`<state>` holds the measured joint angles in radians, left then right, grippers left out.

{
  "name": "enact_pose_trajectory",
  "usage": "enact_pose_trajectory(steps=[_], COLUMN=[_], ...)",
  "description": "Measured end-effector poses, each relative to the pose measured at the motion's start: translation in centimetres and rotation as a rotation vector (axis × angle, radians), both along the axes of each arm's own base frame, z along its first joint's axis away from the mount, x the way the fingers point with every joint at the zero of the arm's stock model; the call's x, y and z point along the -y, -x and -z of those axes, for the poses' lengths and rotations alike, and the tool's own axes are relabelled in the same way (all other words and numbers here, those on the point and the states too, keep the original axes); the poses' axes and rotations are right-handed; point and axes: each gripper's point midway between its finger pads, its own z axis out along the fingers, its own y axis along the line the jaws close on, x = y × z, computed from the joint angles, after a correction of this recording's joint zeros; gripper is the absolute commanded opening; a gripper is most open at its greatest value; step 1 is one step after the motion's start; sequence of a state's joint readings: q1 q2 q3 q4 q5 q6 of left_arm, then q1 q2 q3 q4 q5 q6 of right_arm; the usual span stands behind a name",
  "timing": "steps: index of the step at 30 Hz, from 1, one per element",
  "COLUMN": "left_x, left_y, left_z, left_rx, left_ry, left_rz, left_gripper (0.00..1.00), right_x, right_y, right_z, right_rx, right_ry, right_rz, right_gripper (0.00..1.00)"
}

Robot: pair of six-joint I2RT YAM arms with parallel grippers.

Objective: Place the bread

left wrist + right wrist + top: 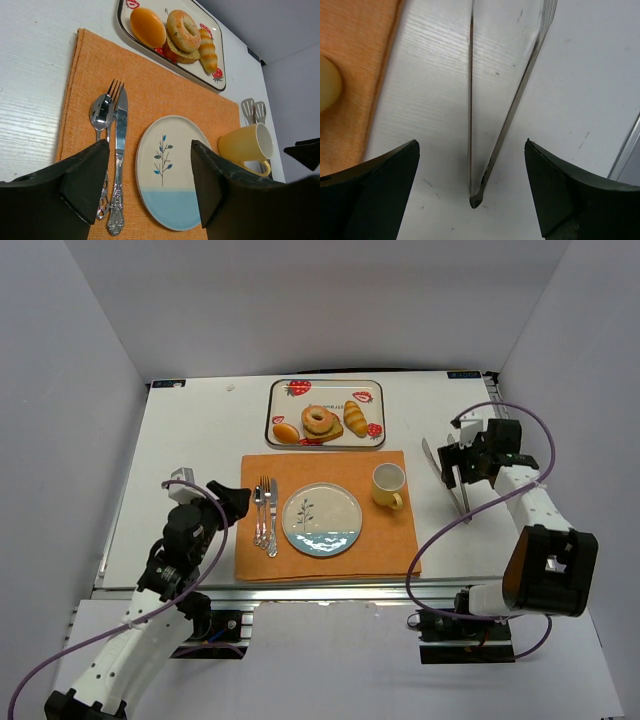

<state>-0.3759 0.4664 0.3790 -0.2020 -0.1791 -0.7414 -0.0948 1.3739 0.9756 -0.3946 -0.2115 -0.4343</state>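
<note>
Bread is on the strawberry-print tray [326,383] at far side of desk [190,440]. Bagel [330,423] sits on top of the flat brown slice [184,56], approx. mid-tray. Round bun [286,433] is just beside them on the L, striped roll [355,420] on the R, touching the slice in L wrist view.

Orange placemat [400,540] lies just near of tray. On it: spoon [257,510], fork [263,502] and knife [272,525] side by side, then plate [322,521] w/ leaf sprig and blue band, bare, then yellow mug [388,484] at far R corner.

L end effector [235,502] is at the mat's L edge by the cutlery, fingers wide apart, nothing btw them; its cam looks across plate toward tray.

R end effector [460,460] is off the mat to the R, over metal tongs [455,490] lying on desk. Fingers spread wide, straddling the tongs' joined end, not gripping.
</note>
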Motion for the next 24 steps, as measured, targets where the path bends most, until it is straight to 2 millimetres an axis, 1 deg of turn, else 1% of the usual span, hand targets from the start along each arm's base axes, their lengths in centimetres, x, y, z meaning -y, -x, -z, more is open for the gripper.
enact_pose_trajectory(steps=[3, 6, 7, 10, 14, 15, 17, 20, 21, 23, 24], left_x=[0.1, 0.2, 0.2, 0.3, 0.6, 0.6, 0.7, 0.7, 0.7, 0.7, 0.7], left_y=[0.2, 0.2, 0.2, 0.1, -0.1, -0.1, -0.2, -0.2, -0.2, -0.2, -0.2], left_z=[0.5, 1.0, 1.0, 0.9, 1.0, 1.1, 1.1, 1.1, 1.1, 1.1, 1.1], left_rx=[-0.003, -0.013, -0.013, -0.010, -0.014, -0.016, -0.018, -0.019, -0.019, -0.019, -0.018], left_ry=[0.006, 0.007, 0.007, 0.009, 0.010, 0.010, 0.012, 0.012, 0.012, 0.012, 0.012], left_rz=[0.007, 0.011, 0.013, 0.016, 0.023, 0.024, 0.026, 0.026, 0.026, 0.026, 0.026], left_gripper=[0.77, 0.78, 0.78, 0.78, 0.78, 0.78, 0.78, 0.78, 0.78, 0.78, 0.78], right_x=[0.7, 1.4, 1.6, 2.1, 2.2, 1.9, 1.9, 1.8, 1.9, 2.1, 2.3], right_y=[1.3, 2.4, 2.3, 1.5, 1.4, 1.4, 0.4, -0.1, -0.4, -1.0, -1.2], right_z=[3.1, 5.2, 5.6, 6.9, 9.8, 10.4, 10.4, 10.6, 10.6, 10.7, 10.7], right_rx=[-0.064, -0.117, -0.128, -0.135, -0.198, -0.213, -0.193, -0.199, -0.199, -0.195, -0.192], right_ry=[0.028, 0.050, 0.056, 0.075, 0.077, 0.063, 0.049, 0.020, 0.010, -0.010, -0.013], right_rz=[0.038, 0.085, 0.095, 0.114, 0.109, 0.106, 0.097, 0.086, 0.081, 0.070, 0.063], right_gripper=[0.90, 0.89, 0.89, 0.86, 0.80, 0.76, 0.66, 0.60, 0.52, 0.42, 0.34])
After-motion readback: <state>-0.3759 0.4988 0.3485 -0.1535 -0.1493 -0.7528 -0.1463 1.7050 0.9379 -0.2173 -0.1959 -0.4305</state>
